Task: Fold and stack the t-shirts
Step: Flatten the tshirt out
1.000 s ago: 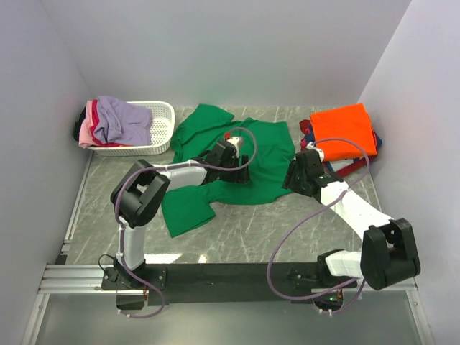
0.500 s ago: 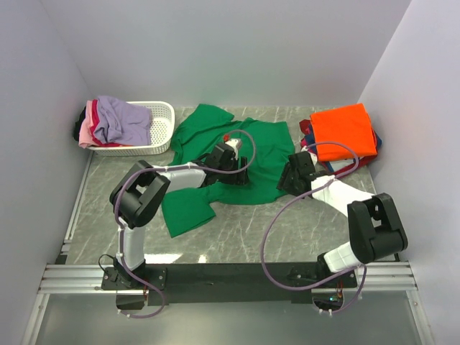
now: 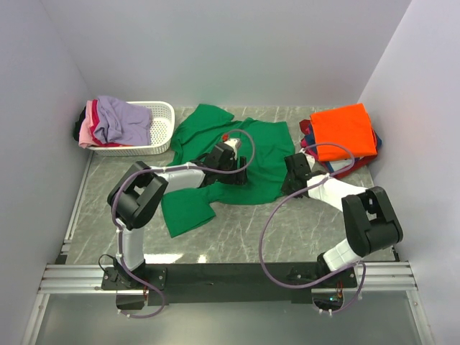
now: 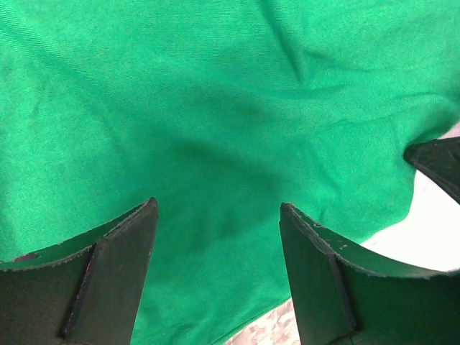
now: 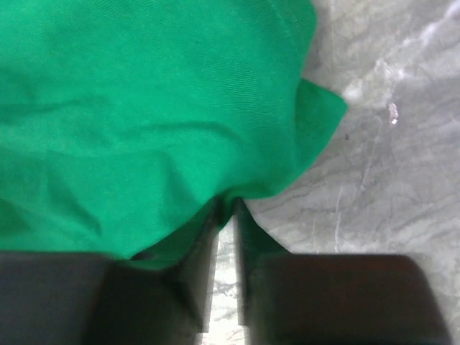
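The bright green t-shirt [image 3: 251, 154] lies spread and creased in the middle of the table. My left gripper [image 4: 218, 208] hovers open just over its middle [image 3: 237, 175], with only green cloth under the wide-apart fingers. My right gripper [image 5: 226, 205] sits at the shirt's right lower edge [image 3: 290, 185], its fingers pinched on the green hem beside a loose corner [image 5: 320, 115]. At the back right, a folded orange t-shirt [image 3: 345, 131] tops a stack, with red and navy cloth [image 3: 352, 167] showing beneath it.
A white slotted basket [image 3: 162, 133] stands at the back left, holding lavender [image 3: 122, 118] and pink [image 3: 88, 129] shirts. Grey marble table [image 3: 287, 223] lies bare in front of the green shirt. Walls close in on both sides.
My right gripper has slid left to the green shirt's edge and closed on the hem, its elbow swinging in towards the table. The left gripper has stayed open in place.
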